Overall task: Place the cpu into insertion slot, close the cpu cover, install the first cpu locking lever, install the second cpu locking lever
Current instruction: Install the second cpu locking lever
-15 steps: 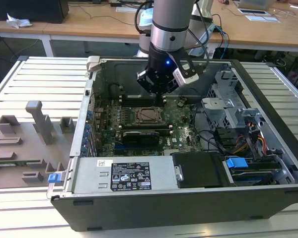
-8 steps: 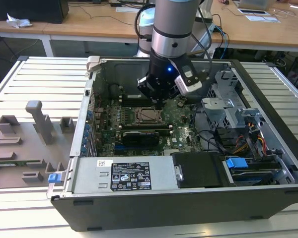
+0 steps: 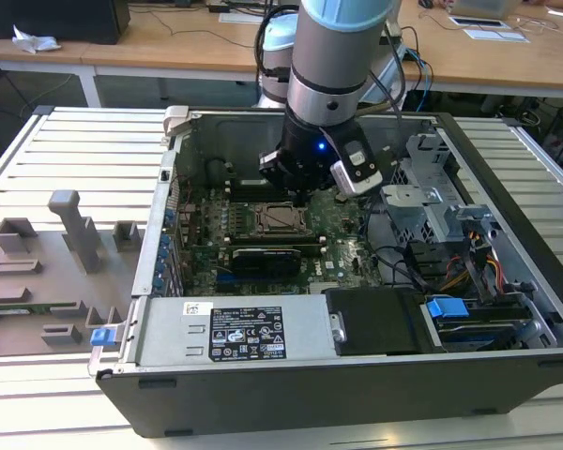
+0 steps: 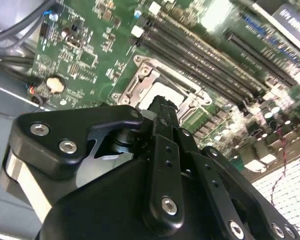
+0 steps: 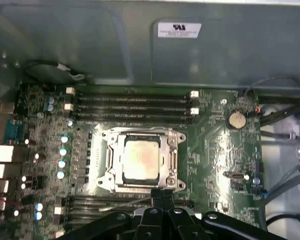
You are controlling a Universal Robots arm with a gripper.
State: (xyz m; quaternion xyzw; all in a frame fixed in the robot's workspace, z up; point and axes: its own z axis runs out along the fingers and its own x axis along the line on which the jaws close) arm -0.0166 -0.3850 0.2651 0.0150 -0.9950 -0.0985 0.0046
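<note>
Computer case (image 3: pixel 507 202): big open box of dull grey sheet metal, lying on a slatted white table (image 3: pixel 75 150); everything below is placed against its motherboard
Motherboard (image 5: pixel 210 150): flat green board on the case floor, studded with small silver capacitors and a round coin cell (image 5: pixel 236 119)
Arm (image 3: pixel 333 56): smooth pale-blue and silver cylinder coming down over the middle of the motherboard
Gripper (image 5: pixel 161 192): matte black linkage with bright screw heads, its two slim fingers pressed flat together, clenched on nothing, the tips at the edge of the socket in both wrist views (image 4: pixel 162 107)
Memory slots (image 5: pixel 132 105): long narrow black ribbed strips with white end clips, running across the motherboard beside the socket, toward the case wall
Insertion slot (image 5: pixel 142 160): square socket with a silvery stamped-metal rim, near the motherboard's centre; in the exterior view (image 3: pixel 280 220) it lies just under the gripper
Cpu cover (image 5: pixel 110 160): thin shiny metal frame with a square window, lying flat down on the socket around the chip
Cpu (image 5: pixel 140 157): small flat square with a dull silver-grey brushed top, seated in the socket and showing through the cover's window
</note>
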